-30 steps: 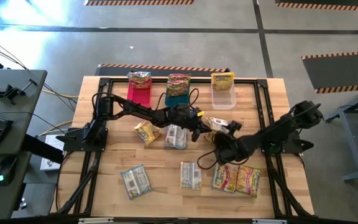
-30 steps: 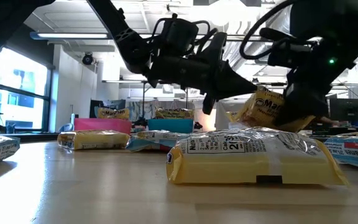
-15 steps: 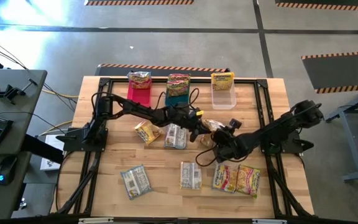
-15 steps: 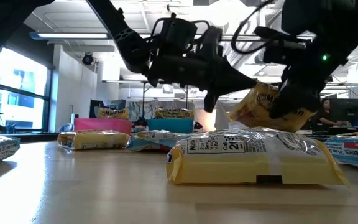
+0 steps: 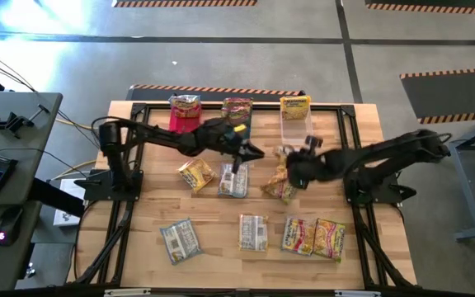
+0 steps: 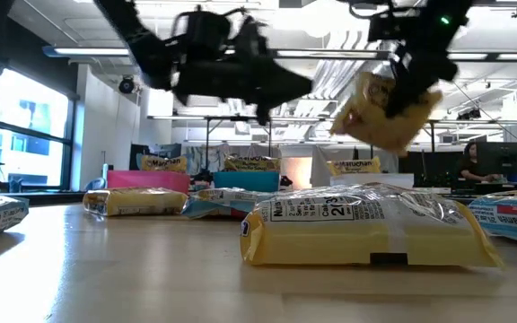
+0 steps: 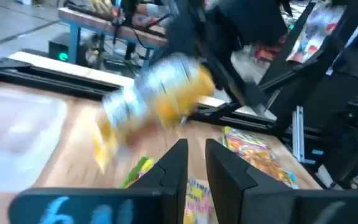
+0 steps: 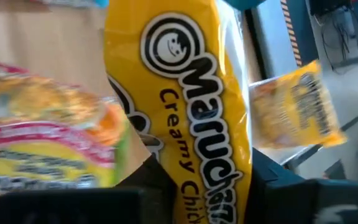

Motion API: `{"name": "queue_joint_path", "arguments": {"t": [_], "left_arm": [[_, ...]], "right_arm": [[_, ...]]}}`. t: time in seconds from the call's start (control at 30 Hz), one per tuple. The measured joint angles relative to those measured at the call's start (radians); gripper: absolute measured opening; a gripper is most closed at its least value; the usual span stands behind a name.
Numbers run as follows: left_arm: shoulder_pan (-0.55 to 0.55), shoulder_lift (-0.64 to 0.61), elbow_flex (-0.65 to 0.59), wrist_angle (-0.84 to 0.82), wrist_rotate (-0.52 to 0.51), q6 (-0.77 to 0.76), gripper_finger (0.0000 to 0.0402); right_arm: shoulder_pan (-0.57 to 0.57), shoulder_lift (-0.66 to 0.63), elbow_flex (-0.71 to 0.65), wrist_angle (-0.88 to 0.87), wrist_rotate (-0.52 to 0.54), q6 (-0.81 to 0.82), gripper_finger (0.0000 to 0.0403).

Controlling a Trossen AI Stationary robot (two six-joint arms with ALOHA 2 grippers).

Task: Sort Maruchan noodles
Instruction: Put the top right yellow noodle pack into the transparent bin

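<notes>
My right gripper (image 5: 292,169) is shut on a yellow Maruchan noodle packet (image 5: 277,183), held high over the middle of the table (image 6: 382,109). My left gripper (image 5: 256,153) floats just left of it, open by a narrow gap with nothing between its fingers (image 7: 196,160). Several other packets lie flat on the table: a yellow one (image 5: 195,175), silvery ones (image 5: 233,181) (image 5: 178,241), and one nearer the front (image 5: 252,233). My right gripper pinches one end of the yellow packet (image 8: 194,186) between its two fingers. The fingers come from above, slanting down. The packet is lifted clear of the table and hangs tilted below the fingers (image 6: 380,117).
A pink bin (image 5: 185,125), a blue bin (image 5: 236,125) and a clear bin (image 5: 296,130) stand along the far edge, each with a packet upright in it. Two colourful packets (image 5: 298,235) (image 5: 330,239) lie at the front right. A black frame (image 5: 130,198) borders the table.
My right gripper has taken hold of the yellow packet and risen with it, moving toward the far edge. My left gripper has let go of the packet and drawn back up and toward the far left. The packet now hangs from my right gripper alone.
</notes>
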Motion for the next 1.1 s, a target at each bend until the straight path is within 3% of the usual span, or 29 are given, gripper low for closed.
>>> {"name": "queue_joint_path", "arguments": {"t": [0.23, 0.47, 0.73, 1.1], "left_arm": [[0.007, -0.08, -0.217, 0.224, -0.046, -0.019, 0.0006], [0.007, -0.081, -0.29, 0.291, -0.094, -0.05, 0.0002], [0.007, -0.081, -0.289, 0.286, -0.096, -0.052, 0.0001], [0.005, -0.081, -0.289, 0.283, -0.095, -0.052, 0.0001]], "right_arm": [[-0.376, -0.006, 0.181, -0.023, -0.175, -0.513, 0.0087], [-0.705, 0.062, 0.233, 0.02, -0.338, -0.911, 0.0087], [-0.872, 0.263, 0.286, 0.057, -0.434, -1.086, 0.0087], [-0.95, 0.488, 0.386, -0.001, -0.491, -1.073, 0.0087]]}}
